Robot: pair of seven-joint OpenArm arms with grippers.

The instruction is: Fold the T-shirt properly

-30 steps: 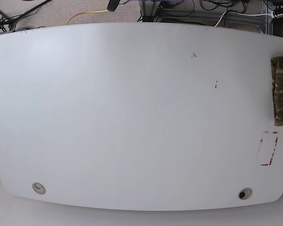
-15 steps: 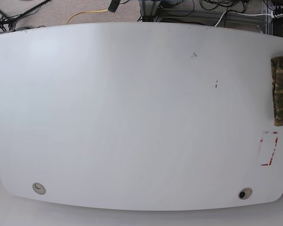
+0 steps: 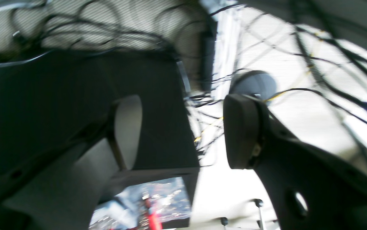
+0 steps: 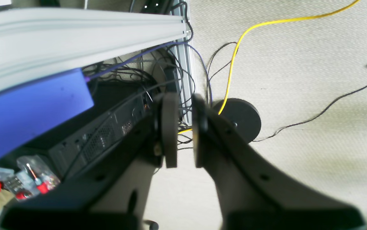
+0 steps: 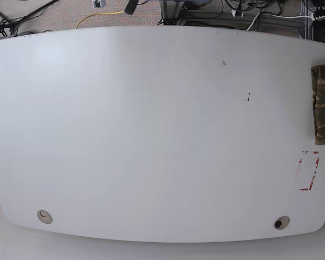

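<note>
**Operator:** Across the white table (image 5: 151, 135) I go left to right in the base view: a round cable port (image 5: 44, 216) near the front left corner, a bare middle, two small dark marks (image 5: 248, 97) right of centre, a second port (image 5: 281, 222) near the front right corner, and a red-and-white tape outline (image 5: 309, 170) by the right edge.

**Colleague:** And the T-shirt?

**Operator:** I see only a strip of it. The T-shirt (image 5: 324, 104) lies at the table's right edge, camouflage print, cut off by the frame, just behind the tape outline. How it is laid out beyond that strip I cannot tell.

**Colleague:** The pincers?

**Operator:** Only a little of the arms shows in the base view, at the top edge. My right wrist camera looks down at carpet: the right gripper (image 4: 181, 131) has its pads (image 4: 169, 129) close together with a narrow gap, holding nothing. Left of it are a grey rail (image 4: 74, 35), a blue panel (image 4: 30, 108) and a black case (image 4: 106, 127); right of it a yellow cable (image 4: 234, 57) runs to a round black base (image 4: 241, 118).

**Colleague:** And the left?

**Operator:** The left wrist view is blurred. The left gripper (image 3: 183, 131) stands wide apart and empty, with one pad (image 3: 241, 131) sharp enough to make out against tangled black cables (image 3: 314, 73).
</note>
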